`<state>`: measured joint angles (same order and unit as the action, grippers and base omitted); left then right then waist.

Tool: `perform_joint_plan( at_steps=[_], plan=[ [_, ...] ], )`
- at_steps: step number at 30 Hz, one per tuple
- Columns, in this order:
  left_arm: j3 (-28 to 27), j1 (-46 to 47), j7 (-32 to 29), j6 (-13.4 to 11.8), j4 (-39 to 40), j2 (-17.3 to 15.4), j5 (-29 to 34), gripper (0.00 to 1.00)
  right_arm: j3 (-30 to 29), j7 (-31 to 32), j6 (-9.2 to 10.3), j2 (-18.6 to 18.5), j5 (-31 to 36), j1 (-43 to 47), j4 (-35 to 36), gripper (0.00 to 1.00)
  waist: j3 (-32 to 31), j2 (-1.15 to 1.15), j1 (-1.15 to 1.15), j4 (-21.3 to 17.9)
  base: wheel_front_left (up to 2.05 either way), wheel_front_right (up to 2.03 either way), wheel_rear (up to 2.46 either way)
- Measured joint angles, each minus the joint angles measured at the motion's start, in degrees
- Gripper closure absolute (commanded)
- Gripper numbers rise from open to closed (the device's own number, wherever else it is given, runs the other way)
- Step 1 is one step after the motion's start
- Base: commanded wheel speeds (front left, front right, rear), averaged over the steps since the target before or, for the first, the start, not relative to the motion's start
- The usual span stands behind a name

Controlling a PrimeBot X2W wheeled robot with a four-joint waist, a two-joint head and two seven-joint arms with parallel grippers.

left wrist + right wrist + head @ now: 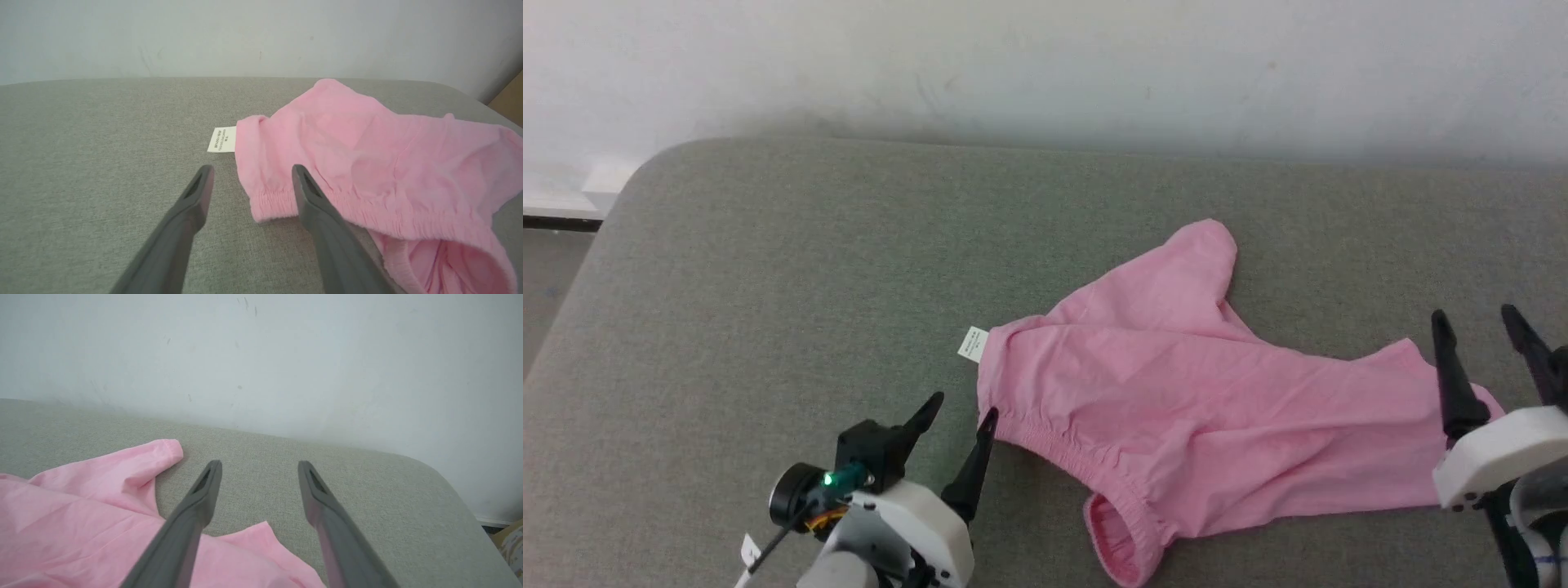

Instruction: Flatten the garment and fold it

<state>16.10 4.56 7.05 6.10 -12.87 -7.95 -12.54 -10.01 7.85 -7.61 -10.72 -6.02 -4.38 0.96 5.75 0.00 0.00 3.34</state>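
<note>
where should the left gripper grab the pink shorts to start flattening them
Grip the gathered waistband corner near the white label, coming from the shorts' left end with the open left gripper: that bunched elastic edge lies exposed on the grey surface, right before it.

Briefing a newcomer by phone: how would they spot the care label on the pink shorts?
Find the broad grey fabric-covered surface below the white wall. Pink jersey shorts lie on it; from their left corner, near the gathered waistband, juts a small white rectangular printed label, the one white scrap on the grey.

head: high, looking down | wrists: low, facing wall (pixel 286 355) | shared: garment (pixel 1176 408)
</note>
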Motion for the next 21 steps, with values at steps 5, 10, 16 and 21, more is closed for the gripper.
perform_joint_plan(
  at_steps=[5, 10, 16, 21],
  plan=[
    [0.5, 5.9, -10.7, 0.5, -3.0, -1.3, -3.1, 0.00, 1.4, -5.7, 0.00, 4.3, 0.6, 3.1, 1.9, 0.00, 1.9, 0.00, 0.00, -2.3, 0.00, 0.00, 0.00],
    [1.7, 10.8, -18.8, 0.9, -6.3, -3.5, -4.0, 0.00, 2.6, -8.1, 0.00, 5.7, 1.3, 3.5, 0.9, 0.00, 4.3, 0.00, 0.01, -4.4, 0.00, 0.00, 0.00],
    [5.0, 15.2, -21.8, 1.0, -7.3, -8.0, -7.0, 1.00, 3.0, -10.0, 0.00, 6.5, 1.6, 2.2, -0.6, 0.00, 6.8, 0.00, 0.01, -6.7, 0.00, 0.00, 0.00],
    [5.5, 20.9, -21.1, 1.0, -7.4, -14.4, -8.3, 1.00, 3.1, -11.0, 0.00, 7.0, 2.1, 0.9, -0.8, 0.00, 8.4, 0.00, 0.01, -8.4, 0.00, 0.00, 0.00]
  ],
)
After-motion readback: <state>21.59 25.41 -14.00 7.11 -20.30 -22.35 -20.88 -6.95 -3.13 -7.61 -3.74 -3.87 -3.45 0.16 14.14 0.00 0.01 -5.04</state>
